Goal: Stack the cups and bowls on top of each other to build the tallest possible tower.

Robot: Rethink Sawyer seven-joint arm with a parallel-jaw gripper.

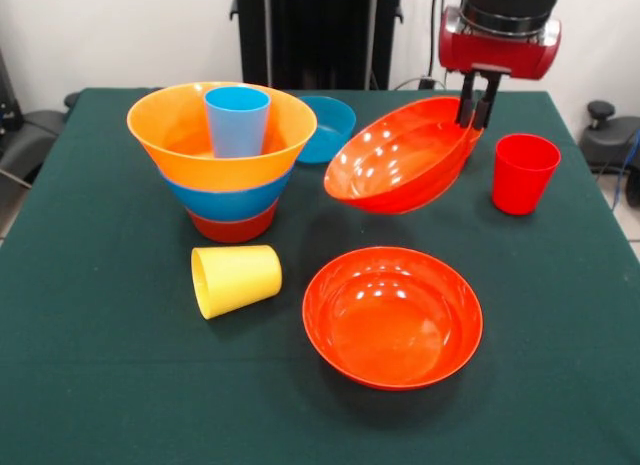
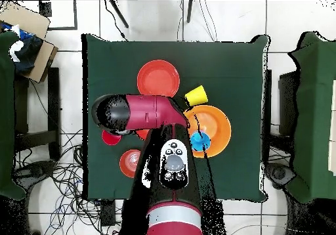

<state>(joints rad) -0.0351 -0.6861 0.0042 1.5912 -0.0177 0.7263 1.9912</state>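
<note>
My gripper (image 1: pixel 477 107) is shut on the right rim of a wide shallow red-orange bowl (image 1: pixel 400 157) and holds it tilted above the table. The tower (image 1: pixel 225 165) stands at the left: the huge orange bowl (image 1: pixel 175 135) (image 2: pixel 213 127) nested on a large blue bowl (image 1: pixel 228 200) and a small red-orange bowl (image 1: pixel 235 227). The light blue cup (image 1: pixel 238 120) (image 2: pixel 200 141) stands upright inside it. The yellow cup (image 1: pixel 236 279) (image 2: pixel 196 95) lies on its side. The red cup (image 1: pixel 525 173) (image 2: pixel 110 138) stands right of the held bowl. A second wide red-orange bowl (image 1: pixel 392 315) (image 2: pixel 158 78) lies in front.
The small blue bowl (image 1: pixel 330 128) sits behind the tower. In the overhead view another red-orange bowl (image 2: pixel 130 162) shows near the robot's base, and the arm (image 2: pixel 141 111) covers the gripper and the held bowl. The green table (image 1: pixel 100 385) ends close to the red cup.
</note>
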